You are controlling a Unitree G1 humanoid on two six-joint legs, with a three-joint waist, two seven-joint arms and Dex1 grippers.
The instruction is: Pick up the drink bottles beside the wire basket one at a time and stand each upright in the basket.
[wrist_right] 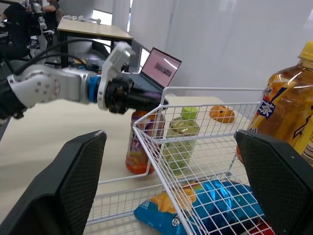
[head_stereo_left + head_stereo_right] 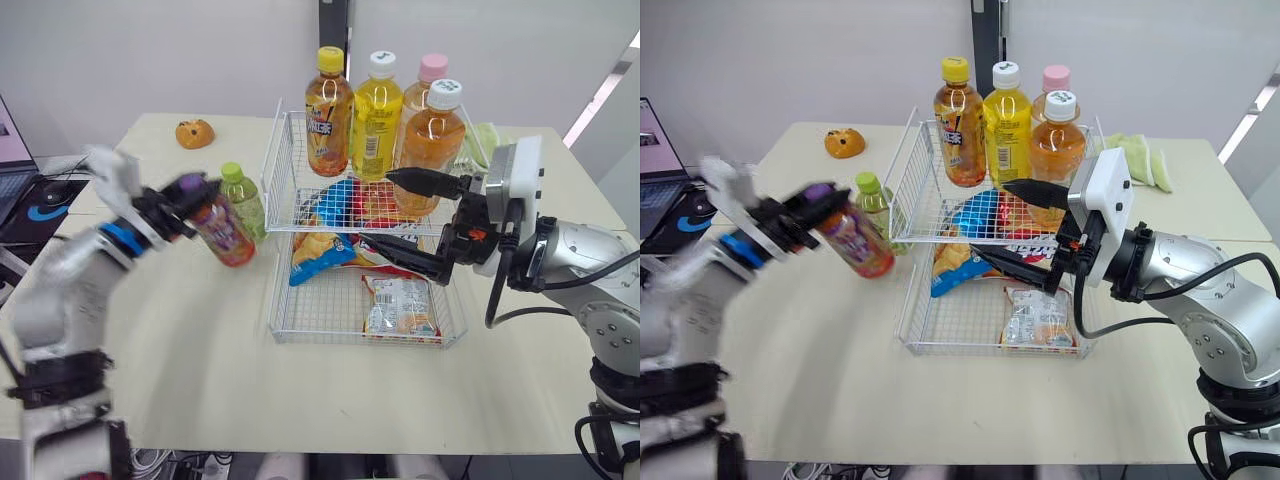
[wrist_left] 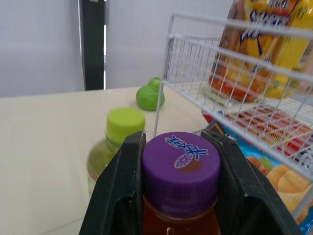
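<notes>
Left claw is clamped on the purple cap of a reddish drink bottle, which tilts with its cap leaning away from the wire basket, out to the basket's left; whether its base touches the surface I cannot tell. A green-capped bottle stands upright between that bottle and the basket, just beside the wire. Right claw hangs spread wide and empty, reaching in from the basket's right side. Four bottles stand upright at the back of the basket, and snack packets lie at its front. The surface is pale beige and matte. A brown bun sits on it beyond the basket's left side, a green cloth behind its right side, and a laptop well left of it. A plain white wall with one dark upright strip stands behind the basket.
</notes>
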